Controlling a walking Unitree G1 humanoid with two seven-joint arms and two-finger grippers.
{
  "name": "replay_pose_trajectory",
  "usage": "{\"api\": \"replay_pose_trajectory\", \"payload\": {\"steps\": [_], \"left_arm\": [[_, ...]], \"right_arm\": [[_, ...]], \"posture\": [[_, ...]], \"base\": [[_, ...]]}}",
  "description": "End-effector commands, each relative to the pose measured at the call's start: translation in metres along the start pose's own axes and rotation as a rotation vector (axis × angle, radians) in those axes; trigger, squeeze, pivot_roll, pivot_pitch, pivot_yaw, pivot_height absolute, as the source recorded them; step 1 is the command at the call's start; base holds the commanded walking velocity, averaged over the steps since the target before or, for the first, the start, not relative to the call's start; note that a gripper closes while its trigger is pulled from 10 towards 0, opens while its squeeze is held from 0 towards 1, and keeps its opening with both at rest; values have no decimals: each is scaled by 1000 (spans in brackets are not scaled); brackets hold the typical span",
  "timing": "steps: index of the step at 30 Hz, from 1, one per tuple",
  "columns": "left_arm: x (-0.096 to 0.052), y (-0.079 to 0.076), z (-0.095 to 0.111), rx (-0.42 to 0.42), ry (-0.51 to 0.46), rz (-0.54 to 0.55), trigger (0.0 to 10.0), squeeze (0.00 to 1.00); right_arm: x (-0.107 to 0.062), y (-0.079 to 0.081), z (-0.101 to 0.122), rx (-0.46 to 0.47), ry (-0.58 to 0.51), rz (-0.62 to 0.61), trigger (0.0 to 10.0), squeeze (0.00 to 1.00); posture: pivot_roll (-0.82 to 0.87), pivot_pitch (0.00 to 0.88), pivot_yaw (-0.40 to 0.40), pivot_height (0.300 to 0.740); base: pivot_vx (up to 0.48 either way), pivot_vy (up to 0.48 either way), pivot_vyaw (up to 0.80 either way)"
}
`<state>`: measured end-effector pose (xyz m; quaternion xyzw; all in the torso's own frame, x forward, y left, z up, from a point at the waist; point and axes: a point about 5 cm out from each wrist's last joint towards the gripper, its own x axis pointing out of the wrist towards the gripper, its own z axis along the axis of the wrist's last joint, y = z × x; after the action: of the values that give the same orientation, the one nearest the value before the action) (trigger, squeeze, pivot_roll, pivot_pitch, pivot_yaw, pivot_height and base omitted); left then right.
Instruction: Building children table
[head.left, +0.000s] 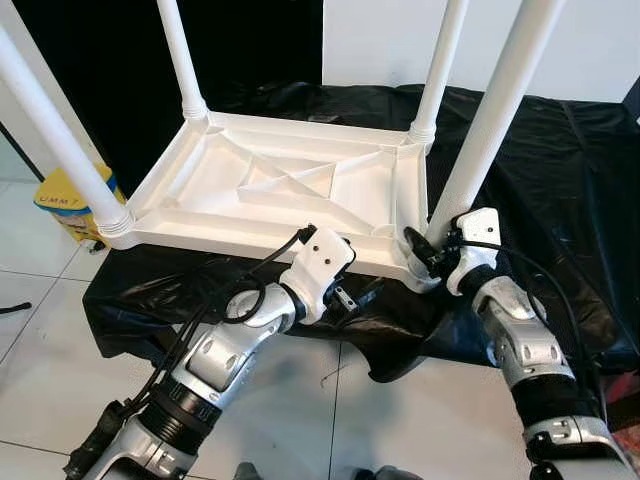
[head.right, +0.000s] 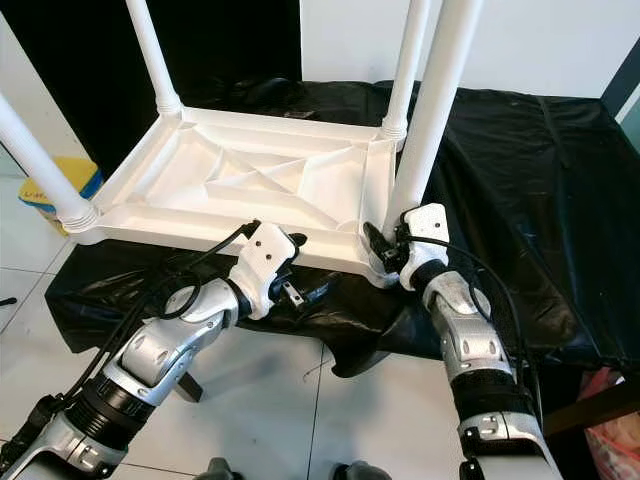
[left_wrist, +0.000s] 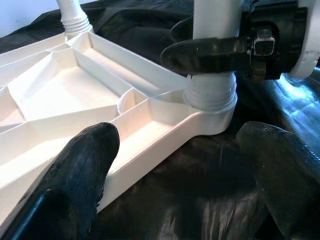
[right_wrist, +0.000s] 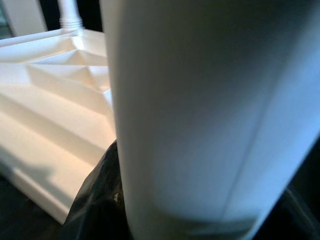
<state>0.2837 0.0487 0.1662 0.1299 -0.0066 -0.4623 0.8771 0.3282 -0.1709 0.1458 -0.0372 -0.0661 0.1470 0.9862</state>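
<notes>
Surface: black sheet (head.left: 560, 170) under upturned table (head.left: 290, 185).
Right claw (head.left: 428, 250): clenched round leg (head.left: 490, 130).
Left claw (left_wrist: 185, 175): released.
Advice: twist leg straight, fully seated.

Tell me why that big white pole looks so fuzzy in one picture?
In the right wrist view the table leg sits very close to the camera, so it is out of focus; in the left eye view the same leg looks sharp, with the right gripper clamped near its base.
</notes>
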Motion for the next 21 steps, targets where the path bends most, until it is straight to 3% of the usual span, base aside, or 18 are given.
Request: {"api": "replay_pose_trajectory", "payload": {"steps": [1,3,5,8,11,13,14,16,21], "left_arm": [[-1,-11,-1,4,8,-136,10000,0],[-1,-11,-1,4,8,-136,10000,0],[-1,-11,-1,3,8,-137,10000,0],[-1,-11,-1,3,8,-137,10000,0],[0,-11,0,2,6,-136,10000,0],[0,-11,0,2,6,-136,10000,0],[0,-11,0,2,6,-134,10000,0],[-1,-11,0,0,6,-132,10000,0],[-1,-10,-1,-1,7,-134,10000,0]], "right_arm": [[-9,0,-19,36,96,-105,10000,0],[-9,0,-19,36,96,-105,10000,0],[-14,2,-22,67,114,-224,10000,0],[-17,5,-24,75,126,-301,10000,0],[-22,20,-30,85,160,-473,10000,0],[-22,20,-30,85,160,-473,10000,0],[-21,31,-30,104,160,-512,10000,0],[-18,38,-24,120,131,-495,10000,0],[-17,37,-20,122,116,-491,10000,0]], "posture": [[57,86,-37,740],[57,86,-37,740],[55,86,-38,740],[54,84,-42,740],[57,84,-47,740],[57,84,-47,740],[60,86,-46,740],[57,87,-42,740],[61,86,-37,740]], "base": [[0,0,0],[0,0,0],[0,0,0],[0,0,0],[0,0,0],[0,0,0],[0,0,0],[0,0,0],[0,0,0]]}}
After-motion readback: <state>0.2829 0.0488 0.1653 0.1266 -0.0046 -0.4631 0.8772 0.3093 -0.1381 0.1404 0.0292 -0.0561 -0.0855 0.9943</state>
